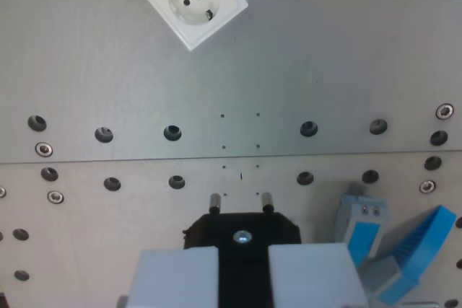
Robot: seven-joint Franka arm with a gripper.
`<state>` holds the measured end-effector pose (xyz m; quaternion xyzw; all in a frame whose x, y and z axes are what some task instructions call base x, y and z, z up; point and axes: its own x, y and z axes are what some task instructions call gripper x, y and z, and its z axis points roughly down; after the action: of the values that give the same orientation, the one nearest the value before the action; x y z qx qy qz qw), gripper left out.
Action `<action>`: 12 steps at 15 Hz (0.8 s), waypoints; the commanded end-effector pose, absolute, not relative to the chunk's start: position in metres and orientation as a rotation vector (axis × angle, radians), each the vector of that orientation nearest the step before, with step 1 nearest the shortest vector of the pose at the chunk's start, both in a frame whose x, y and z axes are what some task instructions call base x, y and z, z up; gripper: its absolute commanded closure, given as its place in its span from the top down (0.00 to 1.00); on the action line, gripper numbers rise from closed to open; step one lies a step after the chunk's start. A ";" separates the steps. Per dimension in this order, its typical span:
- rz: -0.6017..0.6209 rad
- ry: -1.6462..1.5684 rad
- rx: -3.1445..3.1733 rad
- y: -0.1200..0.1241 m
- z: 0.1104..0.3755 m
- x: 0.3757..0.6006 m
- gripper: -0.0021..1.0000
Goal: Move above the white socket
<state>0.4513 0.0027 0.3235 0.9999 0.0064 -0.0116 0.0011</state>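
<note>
The white socket [195, 0] sits at the top of the wrist view, left of centre, turned about 45 degrees, its round recess with two pin holes facing the camera. My gripper [242, 272] fills the bottom centre. Its two pale grey fingers [177, 275] are shut on a black plug [242, 232], whose two metal pins [240, 201] point toward the socket. The plug is well below the socket in the picture and a little to its right, with bare plate between them.
The grey metal plate [325, 55] has rows of round holes and screws across the middle and a seam [361, 155] running left to right. A blue and grey part [404, 250] lies at the bottom right, close beside the gripper.
</note>
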 end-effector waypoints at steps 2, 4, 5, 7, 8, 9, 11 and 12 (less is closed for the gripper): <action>0.096 0.173 3.127 0.003 0.302 0.451 0.00; 0.092 0.202 3.124 0.004 0.292 0.453 0.00; 0.093 0.218 3.121 0.004 0.287 0.454 0.00; 0.089 0.244 3.118 0.004 0.277 0.456 0.00; 0.090 0.258 3.115 0.004 0.272 0.456 0.00; 0.091 0.274 3.113 0.004 0.267 0.457 0.00; 0.097 0.303 3.108 0.004 0.257 0.458 0.00; 0.097 0.315 3.106 0.004 0.253 0.459 0.00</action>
<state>0.4620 0.0039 0.2583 0.9985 0.0531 -0.0128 -0.0002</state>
